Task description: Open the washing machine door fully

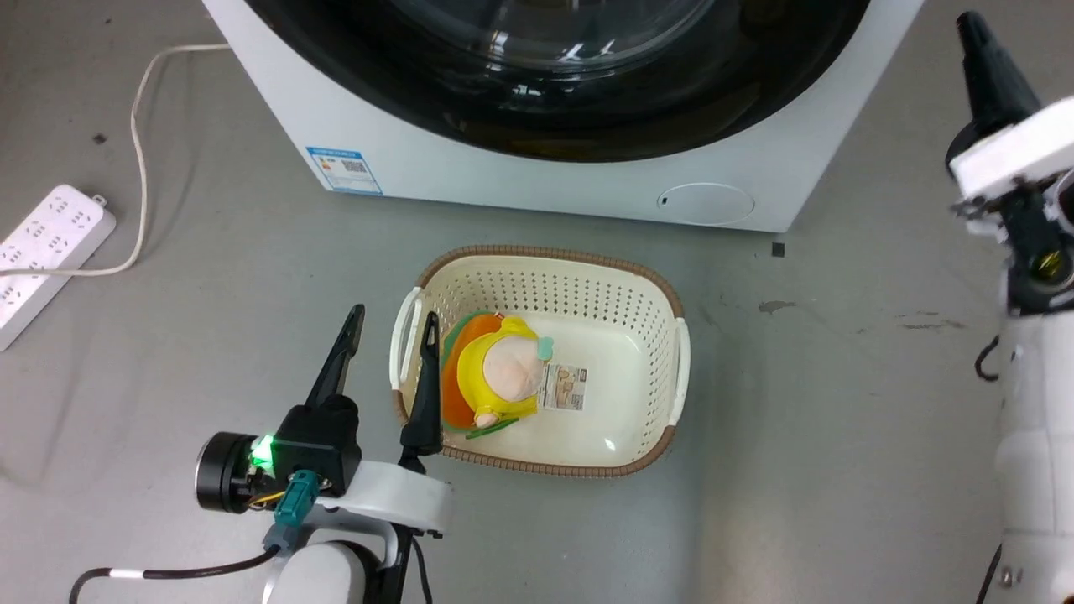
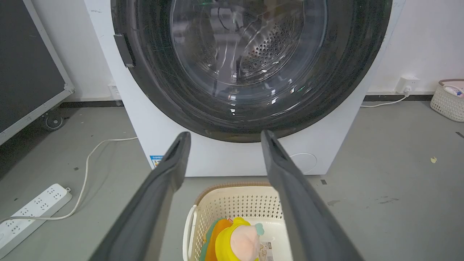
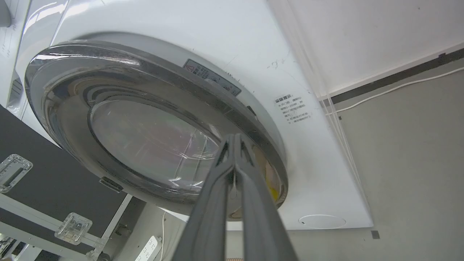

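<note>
Head view high, steeply down at floor (image 1: 839, 377) before washing machine (image 1: 403, 159), left wrist view low, facing door (image 2: 250, 72) squarely, right wrist view close, angled up across door, all share machine front

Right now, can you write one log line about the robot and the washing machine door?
washing machine door: closed | right gripper: shut, tips near its rim | left gripper: open, over laundry basket edge

I stand in what looks like a test lab. The washing machine (image 2: 224, 159) sits free on a bare grey floor (image 1: 839, 377). A power strip (image 1: 46, 252) lies loose there, and a latched black equipment case (image 3: 47, 181) stands beside it.
</note>
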